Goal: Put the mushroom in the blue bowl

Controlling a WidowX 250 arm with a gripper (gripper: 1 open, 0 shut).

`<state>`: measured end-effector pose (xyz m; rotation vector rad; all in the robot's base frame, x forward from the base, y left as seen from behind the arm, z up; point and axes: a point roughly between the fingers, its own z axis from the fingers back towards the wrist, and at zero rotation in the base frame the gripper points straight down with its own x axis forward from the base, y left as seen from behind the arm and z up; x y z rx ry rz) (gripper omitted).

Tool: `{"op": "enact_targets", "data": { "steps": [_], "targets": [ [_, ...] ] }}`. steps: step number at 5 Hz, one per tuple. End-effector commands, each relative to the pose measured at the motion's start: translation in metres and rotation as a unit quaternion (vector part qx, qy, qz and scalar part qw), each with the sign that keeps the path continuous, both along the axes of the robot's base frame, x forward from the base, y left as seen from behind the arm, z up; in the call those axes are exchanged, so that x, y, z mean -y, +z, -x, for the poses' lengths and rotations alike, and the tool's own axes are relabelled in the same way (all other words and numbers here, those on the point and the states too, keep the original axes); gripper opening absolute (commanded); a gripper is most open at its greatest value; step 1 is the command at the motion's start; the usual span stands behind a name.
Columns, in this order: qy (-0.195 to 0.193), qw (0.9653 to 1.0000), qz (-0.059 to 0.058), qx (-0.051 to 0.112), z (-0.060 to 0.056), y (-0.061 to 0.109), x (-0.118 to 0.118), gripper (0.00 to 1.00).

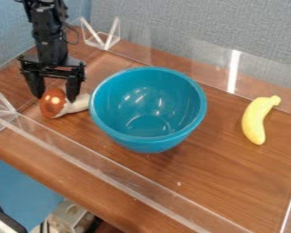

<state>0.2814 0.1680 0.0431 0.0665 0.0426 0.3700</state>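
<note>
The mushroom (54, 106) lies on its side at the left of the wooden table, reddish-brown cap to the left and pale stem pointing right towards the bowl. My gripper (51, 89) points straight down just above it, open, with one black finger on each side of the cap and nothing held. The blue bowl (148, 110) stands upright to the right of the mushroom, empty, with a small gap between its rim and the stem.
A yellow banana (260, 118) lies at the right of the table. Low clear plastic walls (173, 182) run along the table's front and sides. A clear plastic triangular bracket (105, 36) stands at the back behind the arm.
</note>
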Motion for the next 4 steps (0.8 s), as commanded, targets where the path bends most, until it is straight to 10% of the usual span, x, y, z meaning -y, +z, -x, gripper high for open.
{"op": "enact_targets", "data": {
  "steps": [1, 4],
  "targets": [
    [0.017, 0.9989, -0.022, 0.037, -0.003, 0.034, -0.023, 0.0],
    [0.075, 0.9962, -0.028, 0.035, 0.002, 0.055, -0.002, 0.0]
  ]
}}
